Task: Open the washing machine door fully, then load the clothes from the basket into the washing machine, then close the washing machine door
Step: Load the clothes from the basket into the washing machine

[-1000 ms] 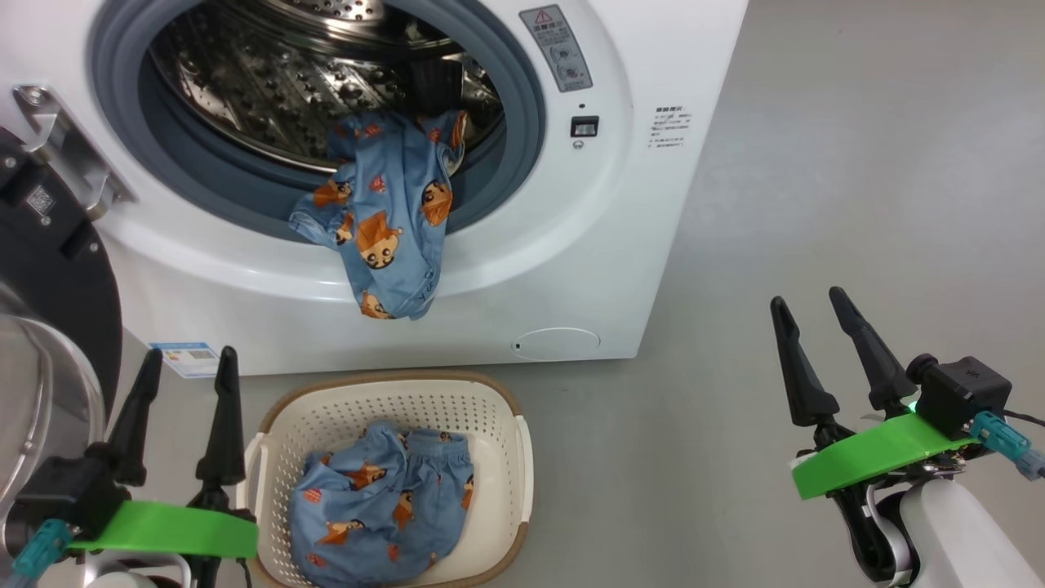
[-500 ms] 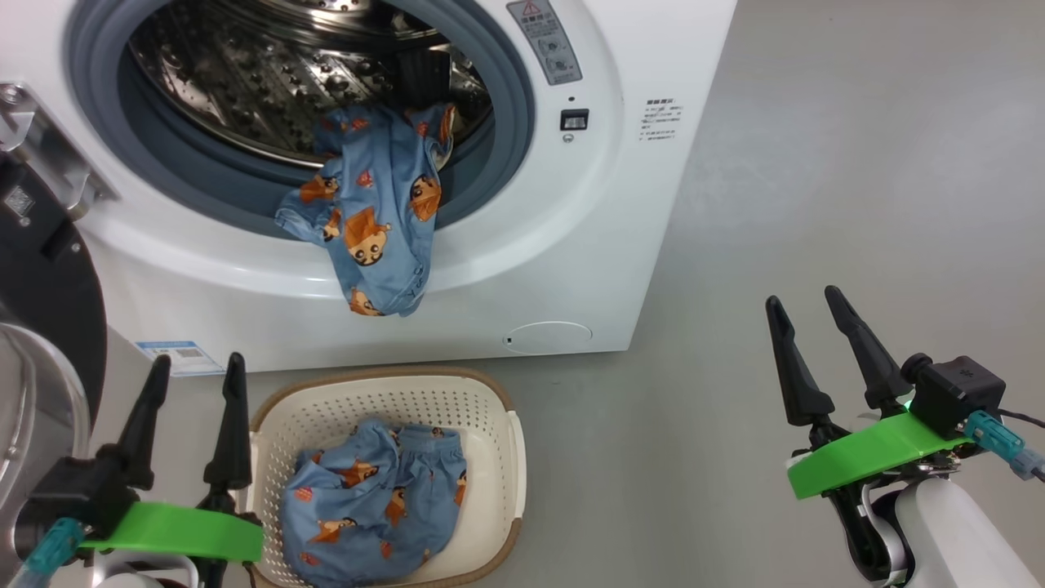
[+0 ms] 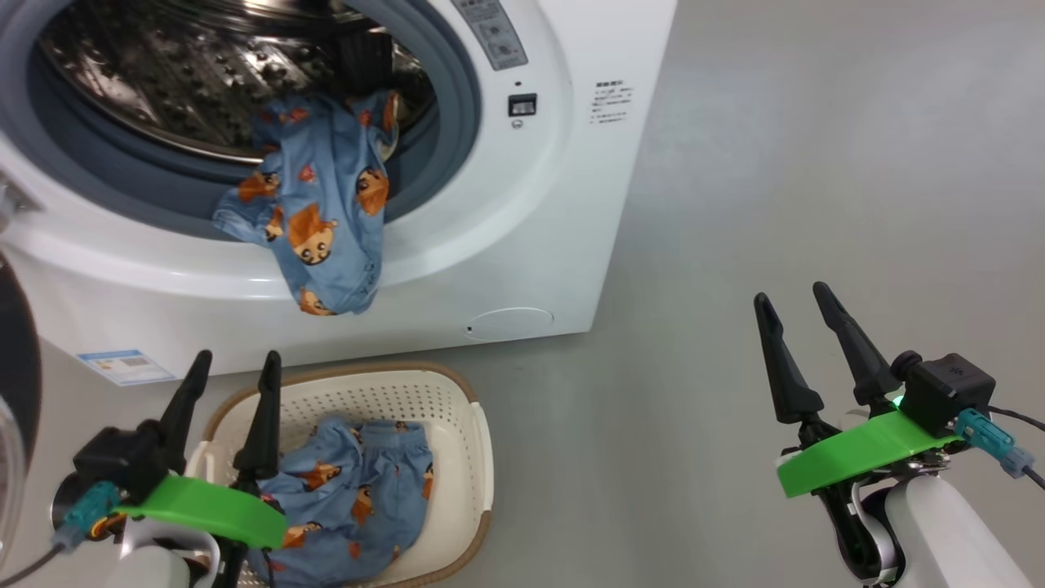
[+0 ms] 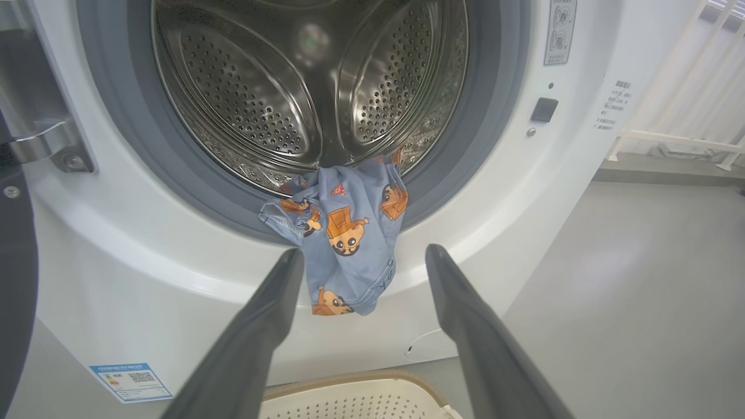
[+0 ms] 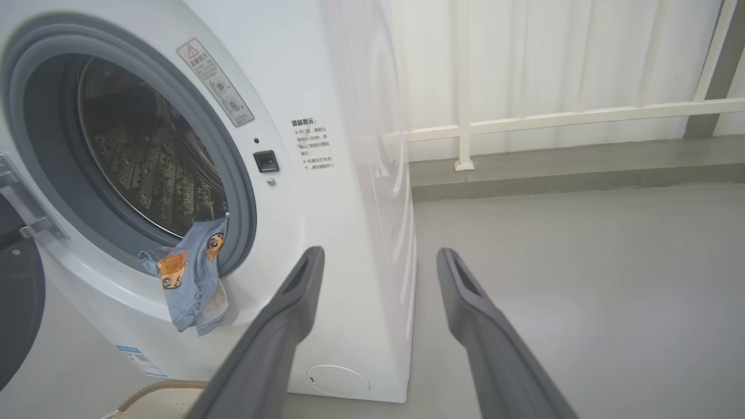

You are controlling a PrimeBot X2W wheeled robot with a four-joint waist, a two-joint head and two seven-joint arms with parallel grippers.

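The washing machine (image 3: pixel 531 204) stands with its door (image 3: pixel 16 359) swung open at the left edge. One light-blue printed garment (image 3: pixel 318 229) hangs from the drum over the grey gasket and down the white front. More of the clothes (image 3: pixel 359 490) lie in the cream basket (image 3: pixel 469 425) on the floor below. My left gripper (image 3: pixel 238 357) is open and empty above the basket's left end. In the left wrist view it (image 4: pixel 364 251) frames the hanging garment (image 4: pixel 343 233). My right gripper (image 3: pixel 790 292) is open and empty over bare floor, right of the machine (image 5: pixel 349 203).
A blue label sticker (image 3: pixel 122 366) sits low on the machine's front. Grey floor (image 3: pixel 816 163) stretches to the right of the machine. A white railing (image 5: pixel 553 119) and a pale wall run behind it on a low grey step.
The head camera has turned, so the whole scene sits further left. My left gripper now overlaps the basket's left end instead of standing beside it. Both grippers stay open.
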